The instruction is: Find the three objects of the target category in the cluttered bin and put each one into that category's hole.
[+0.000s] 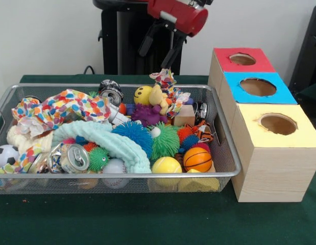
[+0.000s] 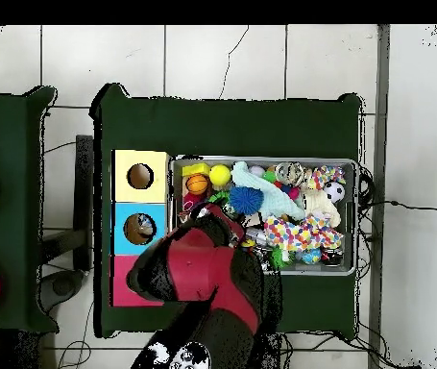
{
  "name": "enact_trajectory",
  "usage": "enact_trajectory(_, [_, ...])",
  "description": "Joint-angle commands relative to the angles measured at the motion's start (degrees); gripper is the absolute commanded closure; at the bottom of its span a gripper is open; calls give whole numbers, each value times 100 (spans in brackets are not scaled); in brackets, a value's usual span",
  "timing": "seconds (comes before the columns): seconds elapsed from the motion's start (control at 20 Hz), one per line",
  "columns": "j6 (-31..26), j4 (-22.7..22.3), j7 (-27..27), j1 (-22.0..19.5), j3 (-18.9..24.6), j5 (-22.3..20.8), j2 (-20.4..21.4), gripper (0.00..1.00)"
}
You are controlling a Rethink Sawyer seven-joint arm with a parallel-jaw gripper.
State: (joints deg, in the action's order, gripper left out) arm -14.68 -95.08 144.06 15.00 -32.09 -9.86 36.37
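The wire mesh bin [image 1: 234, 168] is packed with toys and cloths; in the overhead view [image 2: 357, 216] it lies right of the wooden box. I see no clear plastic bottle in the bin; any are hidden under the clutter. The blue-surround hole [image 1: 258, 87] is in the box's middle section, and in the overhead view [image 2: 140, 229] something pale shows inside it. My gripper [image 1: 167, 66] hangs over the bin's far side, near the box, open above a spotted multicoloured cloth [image 1: 168, 84]. In the overhead view the red arm [image 2: 198, 264] covers the gripper.
The red hole [image 1: 242, 58] and the yellow hole [image 1: 278, 123] flank the blue one. A silver soda can [image 1: 75, 157], a teal cloth [image 1: 104, 138], spiky balls [image 1: 133, 133], a small basketball [image 1: 197, 159] and a wooden block [image 1: 184, 116] fill the bin. A second table [image 2: 1, 192] stands beside this one.
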Motion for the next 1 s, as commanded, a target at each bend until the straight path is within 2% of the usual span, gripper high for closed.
enact_trajectory(0.05, [192,-1039,-1315,-1011,2197,-766,711,0])
enact_trajectory(0.2, [268,-1171,-1267,-1367,2545,-1069,800,0])
enact_trajectory(0.7, [284,-1148,-1271,-2057,2926,-2272,952,0])
enact_trajectory(1.0, [205,-1082,-1429,-2628,3249,-2919,1082,0])
